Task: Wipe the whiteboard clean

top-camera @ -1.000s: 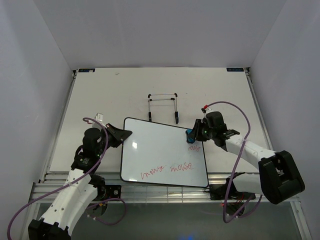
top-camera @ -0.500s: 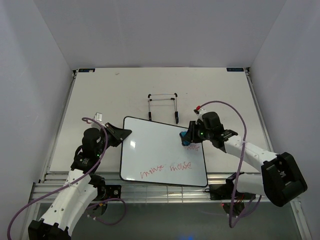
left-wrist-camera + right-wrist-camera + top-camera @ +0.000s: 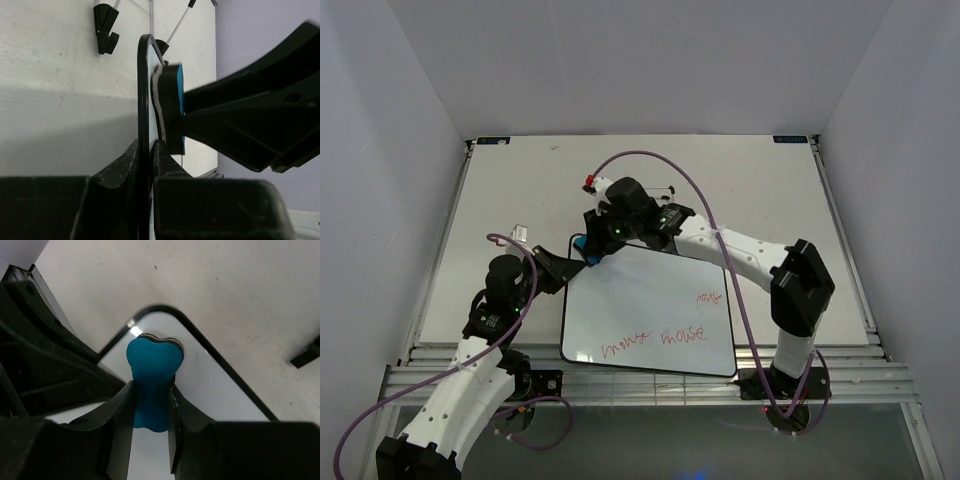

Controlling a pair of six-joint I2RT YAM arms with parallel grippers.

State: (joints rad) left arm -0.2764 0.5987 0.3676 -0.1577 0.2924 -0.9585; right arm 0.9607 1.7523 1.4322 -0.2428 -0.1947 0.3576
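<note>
Whiteboard: you've got the whiteboard (image 3: 650, 310) held at a tilt over the pale surface (image 3: 520, 190). It is a big glossy white rectangle with a thin black rim and rounded corners, turned a little askew.
Writing: red handwriting runs along the whiteboard's near edge (image 3: 655, 342). A smaller red scribble (image 3: 708, 297) sits by its right edge, and the far half of the whiteboard reads clean white.
Left gripper: your left gripper (image 3: 560, 270) is pinched onto the whiteboard's left edge, just below its far-left corner. In the left wrist view the black rim (image 3: 143, 100) runs straight down between the two fingers (image 3: 147, 150).
Right gripper: your right arm reaches across the whiteboard's far edge, and its gripper (image 3: 590, 248) is clamped around the waist of the blue eraser (image 3: 582, 247). The right wrist view shows both fingers tight against the eraser's narrow middle (image 3: 149, 390).
Eraser: the blue bone-shaped pad (image 3: 150, 365) sits right at the whiteboard's far-left rounded corner (image 3: 200, 385). Seen side-on from the left wrist, its white felt face (image 3: 172, 107) is pressed against the whiteboard's face.
Wire stand: the black feet of the wire stand (image 3: 106, 22) stand on the surface just beyond the whiteboard's far edge, apart from it. From above, your right arm hides most of the stand.
</note>
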